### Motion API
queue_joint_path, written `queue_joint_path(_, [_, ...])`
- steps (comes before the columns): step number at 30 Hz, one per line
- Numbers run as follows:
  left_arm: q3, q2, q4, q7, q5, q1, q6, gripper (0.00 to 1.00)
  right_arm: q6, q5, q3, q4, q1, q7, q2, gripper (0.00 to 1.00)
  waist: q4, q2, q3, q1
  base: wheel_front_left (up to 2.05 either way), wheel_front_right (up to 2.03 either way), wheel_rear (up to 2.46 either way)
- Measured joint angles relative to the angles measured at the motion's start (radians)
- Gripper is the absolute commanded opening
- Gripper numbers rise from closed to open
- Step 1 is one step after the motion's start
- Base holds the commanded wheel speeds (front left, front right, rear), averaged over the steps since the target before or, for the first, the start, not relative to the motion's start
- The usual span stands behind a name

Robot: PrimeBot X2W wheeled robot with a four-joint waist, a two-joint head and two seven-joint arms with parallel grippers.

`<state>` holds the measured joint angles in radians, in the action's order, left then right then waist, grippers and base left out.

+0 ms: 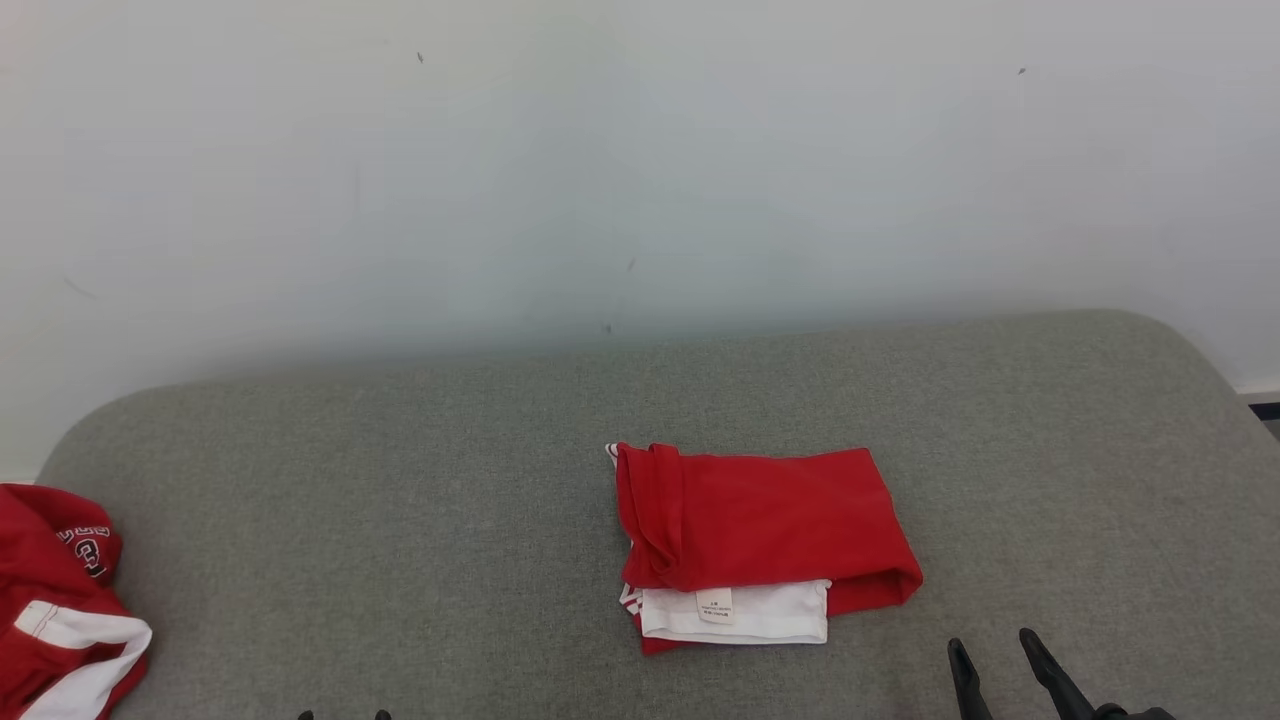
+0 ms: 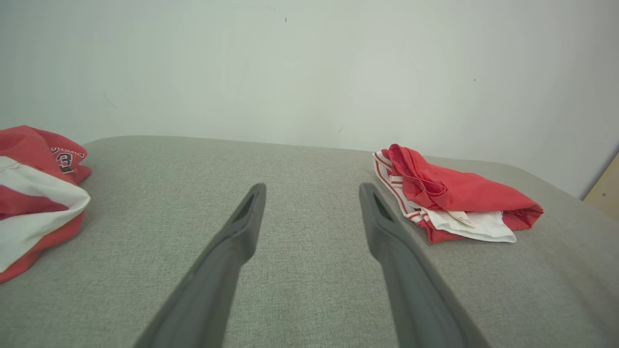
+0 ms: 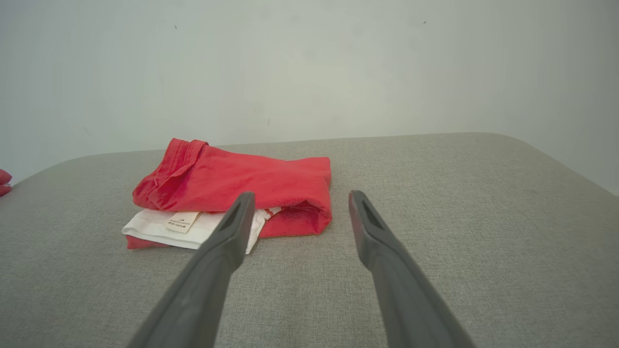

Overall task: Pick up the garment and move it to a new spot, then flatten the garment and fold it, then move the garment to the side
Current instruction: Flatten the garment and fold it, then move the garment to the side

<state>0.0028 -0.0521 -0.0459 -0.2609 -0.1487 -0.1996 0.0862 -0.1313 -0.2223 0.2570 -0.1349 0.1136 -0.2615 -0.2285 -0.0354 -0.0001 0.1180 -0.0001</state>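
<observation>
Item 1: garment, red with a white layer and a small label along its lower edge. It lay folded in a compact rectangle on the grey fabric-covered worktop, just right of centre in the head view, touched by neither gripper.

Item 2: second garment, red and white with dark lettering, crumpled at the lower left edge of the head view, well apart from the first.

Item 3: left gripper, fingers spread apart and empty, held over bare worktop. The folded garment lay to the right of it in the left wrist view.

Item 4: right gripper, fingers likewise parted and holding nothing, near the garment's right end at the lower right of the head view.

Item 5: pale wall behind the worktop.
</observation>
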Motion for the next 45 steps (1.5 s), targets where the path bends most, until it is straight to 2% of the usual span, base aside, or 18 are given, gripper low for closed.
queue_joint_path(18, [-0.01,0.001,0.012,0.0,-0.009,-0.002,-0.005,1.0,0.0,-0.016,0.001,-0.004,-0.004,0.0,0.005,1.0,0.01,0.0001,0.0,0.0001,0.0,0.0,0.0])
queue_joint_path(24, [-0.036,0.001,0.003,0.0,-0.001,0.003,-0.007,1.0,0.0,-0.087,-0.005,-0.087,-0.077,0.0,0.011,1.0,0.011,0.0001,-0.025,0.0001,0.0,0.0,0.0])
queue_joint_path(29, [-0.054,0.001,-0.003,0.0,0.002,0.026,-0.001,1.0,0.0,-0.219,-0.001,-0.185,-0.189,0.0,0.006,1.0,0.017,0.0001,-0.055,0.0002,0.0,0.0,0.0])
queue_joint_path(36, [-0.092,0.001,-0.019,0.0,0.008,0.061,0.001,1.0,0.0,-0.508,0.065,-0.35,-0.365,0.012,-0.052,1.0,0.038,0.0002,-0.102,0.0002,0.0,0.0,0.0])
queue_joint_path(41, [-0.116,0.001,-0.029,0.0,0.01,0.096,0.009,1.0,0.0,-0.712,0.103,-0.42,-0.482,0.097,-0.105,1.0,0.054,0.0002,-0.148,0.0003,0.0,0.0,0.0])
queue_joint_path(45, [-0.133,0.001,-0.031,-0.001,0.011,0.13,0.01,1.0,0.0,-0.822,0.142,-0.465,-0.548,0.16,-0.145,1.0,0.068,0.0002,-0.193,0.0003,0.0,0.0,0.0])
